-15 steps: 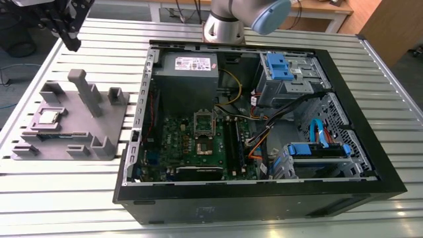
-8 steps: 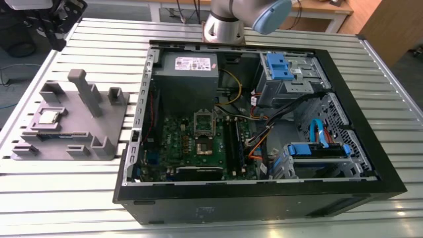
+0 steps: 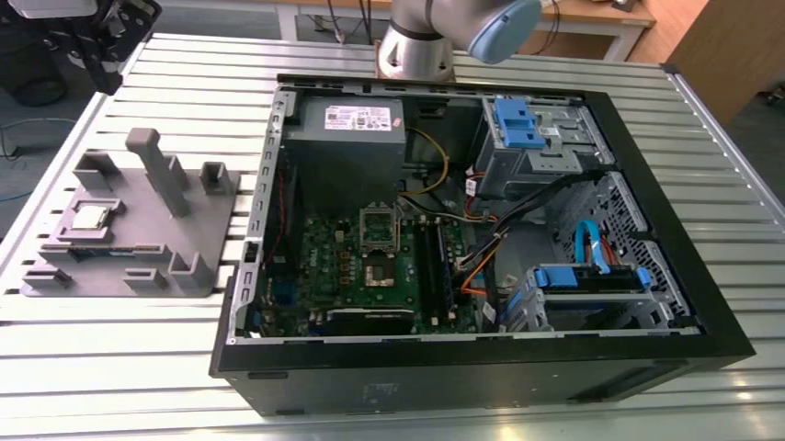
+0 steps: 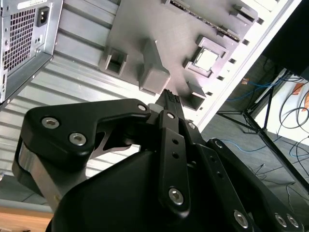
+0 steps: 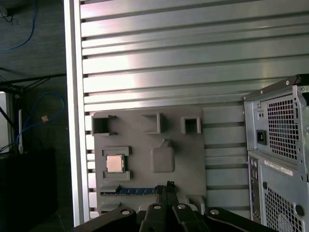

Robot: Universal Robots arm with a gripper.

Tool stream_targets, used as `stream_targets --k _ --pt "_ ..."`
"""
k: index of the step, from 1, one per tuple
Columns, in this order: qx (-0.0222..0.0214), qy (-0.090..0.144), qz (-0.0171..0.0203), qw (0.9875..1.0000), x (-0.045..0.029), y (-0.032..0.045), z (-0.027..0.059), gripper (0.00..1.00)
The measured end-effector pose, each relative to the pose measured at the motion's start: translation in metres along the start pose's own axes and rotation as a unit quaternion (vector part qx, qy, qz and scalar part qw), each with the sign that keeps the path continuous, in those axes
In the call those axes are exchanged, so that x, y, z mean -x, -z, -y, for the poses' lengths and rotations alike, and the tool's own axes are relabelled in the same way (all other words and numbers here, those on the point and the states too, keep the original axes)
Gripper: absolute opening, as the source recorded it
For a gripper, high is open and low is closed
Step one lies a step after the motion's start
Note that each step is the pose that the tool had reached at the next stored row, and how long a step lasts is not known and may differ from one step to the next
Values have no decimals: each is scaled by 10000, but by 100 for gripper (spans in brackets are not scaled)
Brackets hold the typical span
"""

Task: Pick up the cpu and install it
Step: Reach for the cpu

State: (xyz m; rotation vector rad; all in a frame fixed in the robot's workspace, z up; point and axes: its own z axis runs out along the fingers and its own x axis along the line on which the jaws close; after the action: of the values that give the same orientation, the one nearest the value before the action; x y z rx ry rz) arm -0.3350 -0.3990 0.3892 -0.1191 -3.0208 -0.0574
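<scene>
The cpu (image 3: pixel 88 218) is a small silver square lying flat in a recess of the grey plastic tray (image 3: pixel 184 241), at the exterior view's left. In both wrist views the cpu (image 4: pixel 206 59) (image 5: pixel 115 164) sits in its pocket, far below the camera. My gripper (image 5: pixel 169 185) (image 4: pixel 169 95) hangs well above the tray (image 5: pixel 174 125), off to one side of the cpu, with its black fingers shut together and nothing between them. The silver socket frame (image 3: pixel 378 246) lies on the green motherboard inside the open computer case (image 3: pixel 638 276).
The tray carries upright blocks (image 3: pixel 157 170) and a blue-edged memory strip (image 5: pixel 128 191). The case's rear with a power inlet (image 5: pixel 261 137) stands beside the tray. The slatted metal table (image 3: pixel 123 367) ends close to the tray; cables hang over the floor beyond (image 4: pixel 270 96). The arm's base (image 3: pixel 417 41) stands behind the case.
</scene>
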Motion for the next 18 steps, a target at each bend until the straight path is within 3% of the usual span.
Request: stream_targets --k 2,4,5,12,18 --pt "5 1 35 10000 -2 -3 0 11" --pt "14 7 125 9999 -1 -6 0 11" --pt "16 8 145 9999 -1 -5 0 11" --pt "18 8 158 9999 -14 -8 1 11" --pt "21 11 209 9998 -102 -25 9 11"
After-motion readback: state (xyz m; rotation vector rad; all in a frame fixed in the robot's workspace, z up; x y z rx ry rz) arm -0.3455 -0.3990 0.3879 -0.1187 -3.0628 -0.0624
